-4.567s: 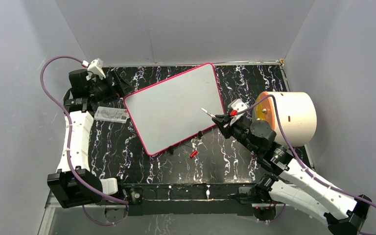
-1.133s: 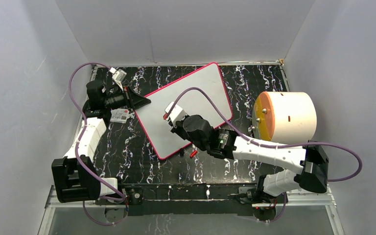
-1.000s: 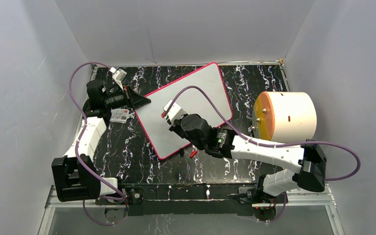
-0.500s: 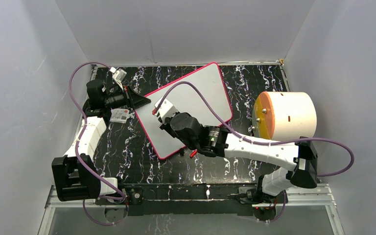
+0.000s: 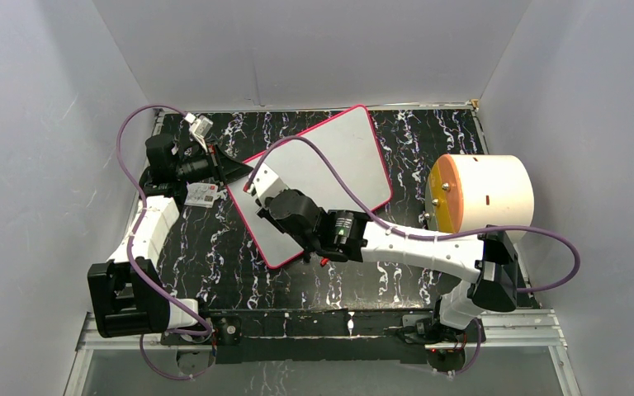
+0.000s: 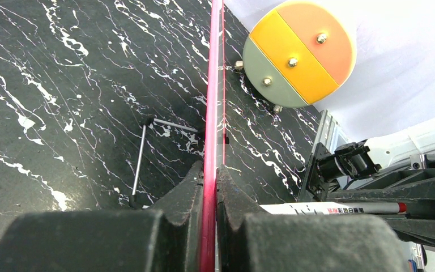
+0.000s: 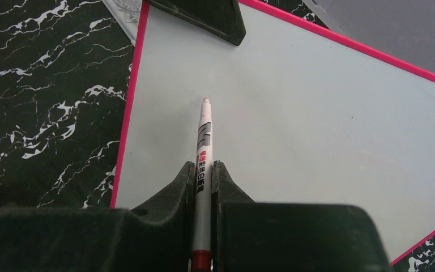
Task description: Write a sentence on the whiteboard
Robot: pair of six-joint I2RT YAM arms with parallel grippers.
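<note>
Grey walls closing in black, white-veined marble table on three sides. Whiteboard lying skewed across table's middle. Left gripper pinching board's left edge, pink frame running between its fingers. Right gripper clamping marker over board's left half, tip pointing at white surface near left gripper; contact impossible to tell. Small printed card lying just beside board's left corner. Big cream drum with orange face sitting at right, apart from board.
</note>
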